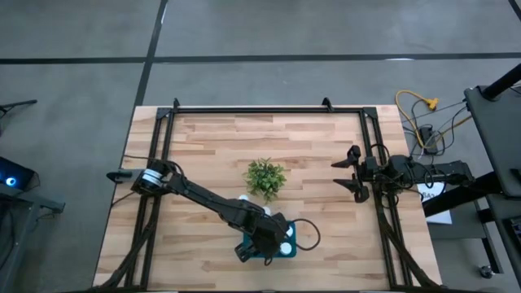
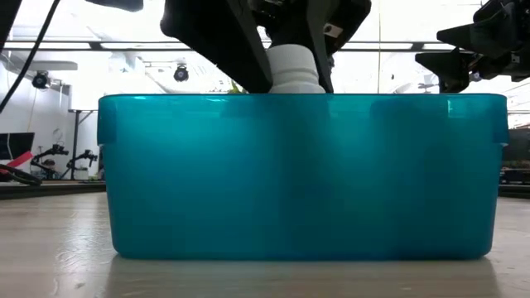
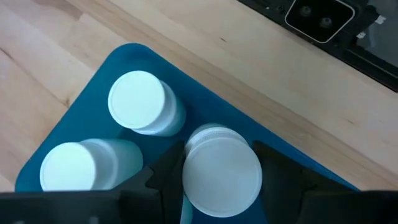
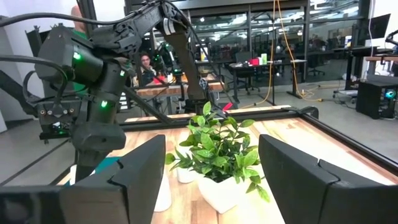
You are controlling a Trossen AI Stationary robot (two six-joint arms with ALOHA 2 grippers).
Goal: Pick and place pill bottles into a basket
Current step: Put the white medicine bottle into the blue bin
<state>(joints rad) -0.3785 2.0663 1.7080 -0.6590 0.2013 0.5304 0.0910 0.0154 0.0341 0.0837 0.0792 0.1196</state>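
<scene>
While the left tool (image 3: pixel 221 186) hangs over the basket (image 1: pixel 244 251) at the table's (image 1: pixel 212 138) near edge, it grips one bottle (image 3: pixel 222 171), a dark finger on each side just below the cap. In the low view that bottle (image 2: pixel 293 69) sits above the rim, so it is not yet set down. Two more bottles (image 3: pixel 138 102) (image 3: pixel 81 165) already stand upright inside, close together. Two bottles look to be out on the table just beside the plant (image 1: pixel 265 177); the rest of the six can't be placed from these views.

Handling, as a judgement:
- Small rigid plastic, probably light; no crush risk at moderate grip.
- Smooth round wall, so it can twist or slip in flat fingers. Best hold is across the body just under the cap, as now.
- Tall and narrow, so it tips easily; release low and vertical.
- Free floor space is tight next to the two placed bottles; a nudge could topple them.

Right tool (image 1: pixel 352 172) waits near the table's right edge, fingers apart and holding nothing, facing the plant.
</scene>
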